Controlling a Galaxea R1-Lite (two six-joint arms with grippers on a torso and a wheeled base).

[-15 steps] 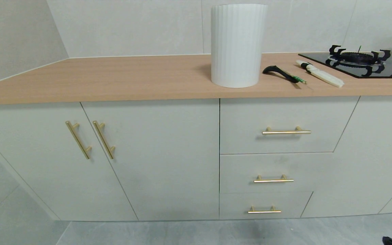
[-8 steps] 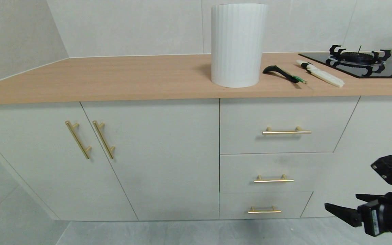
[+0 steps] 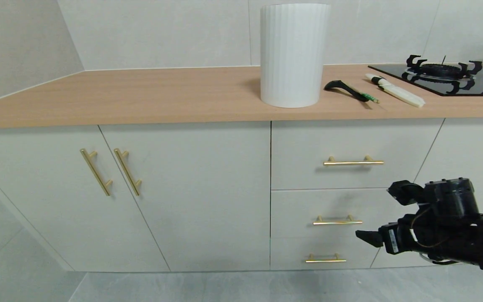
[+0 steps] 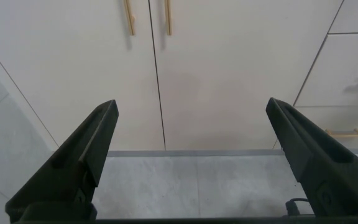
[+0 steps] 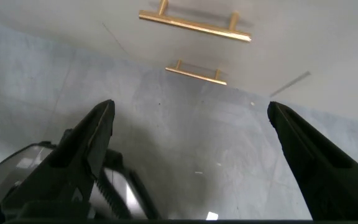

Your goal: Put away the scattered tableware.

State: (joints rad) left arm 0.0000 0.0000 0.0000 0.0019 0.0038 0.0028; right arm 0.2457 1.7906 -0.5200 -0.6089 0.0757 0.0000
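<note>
Spread wide and holding nothing at the right gripper (image 3: 373,212), low in front of the drawers (image 3: 333,205). Spread wide and empty as well at the left gripper (image 4: 191,106), down by the cupboard doors (image 4: 216,68). Up on the counter (image 3: 162,94), well apart from both: a black spoon (image 3: 350,91) and a long white tool (image 3: 396,90), side by side near the tall white tub (image 3: 294,54). Probably light, hard, thin and a bit slippery. Best to pinch across the middle of the handle, gently, to stop any rolling.
</note>
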